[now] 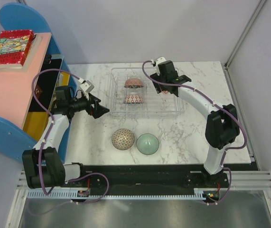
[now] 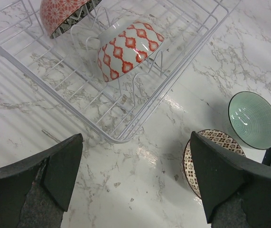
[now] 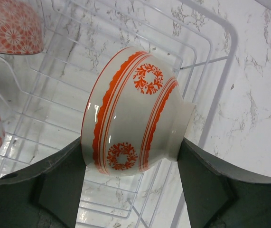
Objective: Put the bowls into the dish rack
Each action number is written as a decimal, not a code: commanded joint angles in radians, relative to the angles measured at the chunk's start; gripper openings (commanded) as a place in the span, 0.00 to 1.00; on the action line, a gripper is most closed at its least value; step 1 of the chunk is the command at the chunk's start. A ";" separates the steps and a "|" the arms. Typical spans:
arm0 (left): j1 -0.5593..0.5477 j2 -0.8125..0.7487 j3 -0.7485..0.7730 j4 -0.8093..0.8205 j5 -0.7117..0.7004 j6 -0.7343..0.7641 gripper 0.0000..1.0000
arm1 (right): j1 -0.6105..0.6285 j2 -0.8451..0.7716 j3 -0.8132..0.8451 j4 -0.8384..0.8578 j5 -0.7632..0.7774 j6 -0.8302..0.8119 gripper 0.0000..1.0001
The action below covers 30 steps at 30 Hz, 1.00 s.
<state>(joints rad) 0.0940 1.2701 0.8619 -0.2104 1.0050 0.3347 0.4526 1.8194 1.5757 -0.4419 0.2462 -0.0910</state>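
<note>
My right gripper [image 3: 131, 148] is shut on a white bowl with orange wreaths [image 3: 133, 111]. It holds the bowl on its side, rim against one finger and foot against the other, over the right part of the clear dish rack [image 3: 220, 71]. In the rack an orange-red floral bowl [image 1: 133, 83] and a white bowl with red diamonds [image 1: 134, 99] stand on edge. A beige lattice bowl [image 1: 123, 138] and a mint-green bowl [image 1: 147, 143] sit on the marble in front of the rack [image 1: 147, 114]. My left gripper [image 2: 135, 175] hangs open and empty by the rack's near left corner [image 2: 111, 137].
A pink and blue shelf unit [image 1: 12, 90] with a book [image 1: 9, 47] on top stands along the left side, close to my left arm. White walls close off the back and right of the table.
</note>
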 commanded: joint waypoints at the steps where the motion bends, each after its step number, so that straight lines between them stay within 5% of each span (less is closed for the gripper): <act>1: 0.003 -0.034 -0.009 0.017 0.043 0.024 1.00 | 0.038 0.053 0.099 0.035 0.180 -0.081 0.00; 30: 0.004 -0.046 -0.023 0.020 0.053 0.027 1.00 | 0.087 0.426 0.316 0.031 0.465 -0.297 0.00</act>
<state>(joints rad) 0.0940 1.2469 0.8440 -0.2104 1.0271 0.3347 0.5358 2.2330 1.8305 -0.4526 0.6281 -0.3531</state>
